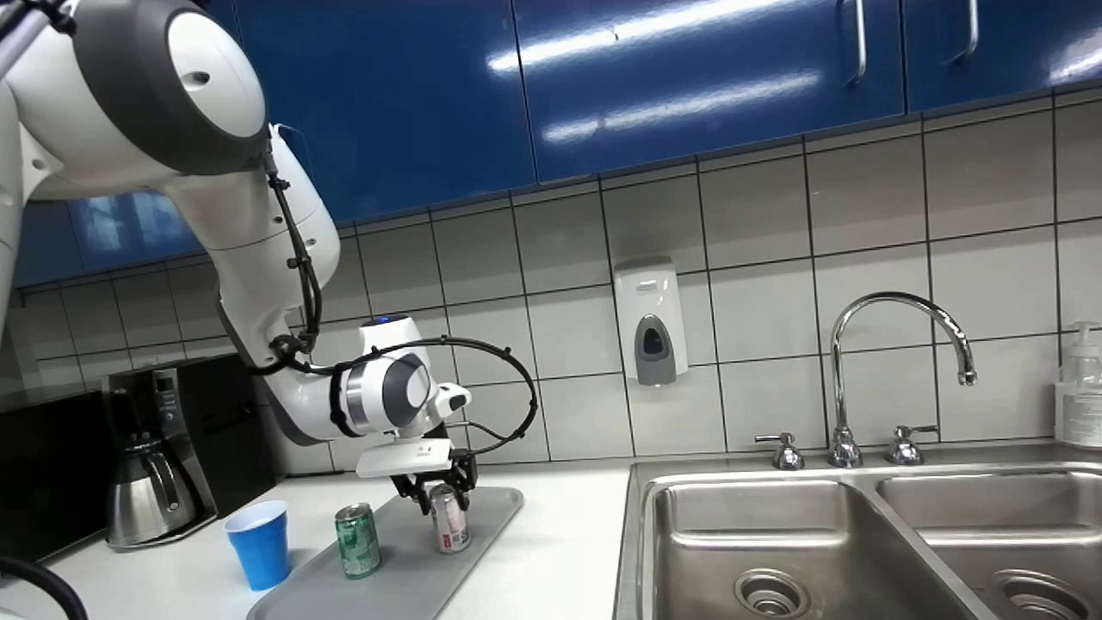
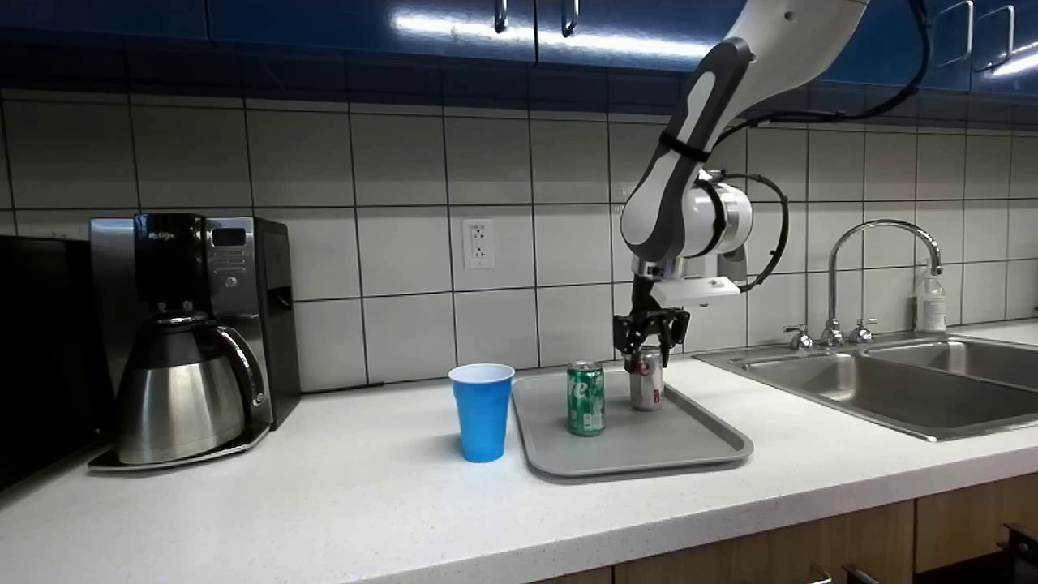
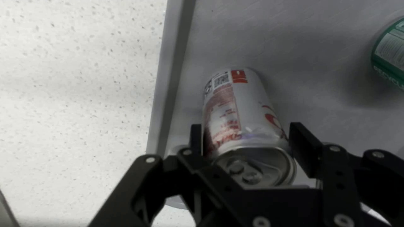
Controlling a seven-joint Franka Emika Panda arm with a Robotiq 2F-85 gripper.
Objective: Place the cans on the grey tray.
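Note:
The silver can with a pinkish-red label (image 1: 451,527) stands upright on the grey tray (image 1: 396,594); it shows in both exterior views (image 2: 647,388). My gripper (image 2: 646,362) points down with its fingers on either side of the can's top. In the wrist view the silver can (image 3: 241,107) fills the space between the fingertips (image 3: 245,142), which appear to touch its sides. The green can (image 2: 585,399) stands upright on the tray beside it and shows partly at the right of the wrist view (image 3: 391,52). The finger pads are partly hidden in both exterior views.
A blue plastic cup (image 2: 482,414) stands on the counter (image 2: 324,511) just beside the tray. A coffee maker (image 2: 195,332) stands against the wall. The steel double sink (image 1: 637,551) with its faucet (image 1: 844,370) lies on the tray's far side from the cup. Tiled wall is behind.

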